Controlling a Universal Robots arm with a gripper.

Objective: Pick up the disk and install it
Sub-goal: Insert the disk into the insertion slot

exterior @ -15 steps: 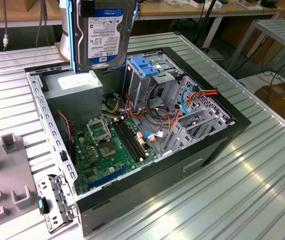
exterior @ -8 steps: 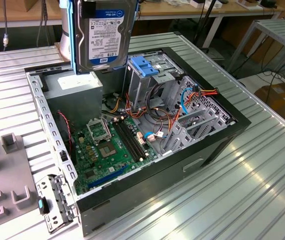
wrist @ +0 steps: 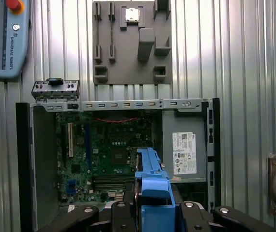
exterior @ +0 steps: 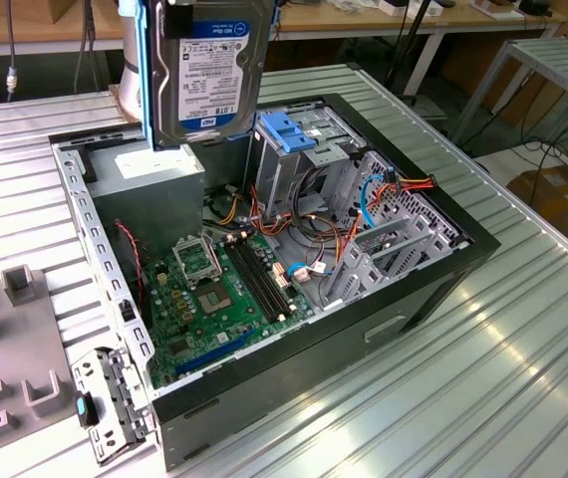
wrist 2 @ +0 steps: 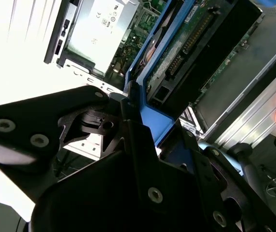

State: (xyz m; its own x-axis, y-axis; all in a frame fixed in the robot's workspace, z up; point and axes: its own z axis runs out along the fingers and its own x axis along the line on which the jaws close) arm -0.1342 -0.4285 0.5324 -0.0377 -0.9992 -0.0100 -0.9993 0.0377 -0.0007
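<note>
One gripper (wrist: 155, 212), mine, is clamped tight on the blue-railed sides of the disk (exterior: 209, 70). In the exterior view the disk hangs upright in the air with its label facing the camera. It is over the open computer case (exterior: 433, 289), near the power supply (exterior: 154, 174) and beside the drive cage (exterior: 294, 164). The case lies on a ribbed metal table (exterior: 523, 378).

The exterior view looks slantwise down on the open computer case (exterior: 384, 319) from farther off. Both wrist views sit just behind the claw (wrist: 152, 212), facing the same case below it.
</note>
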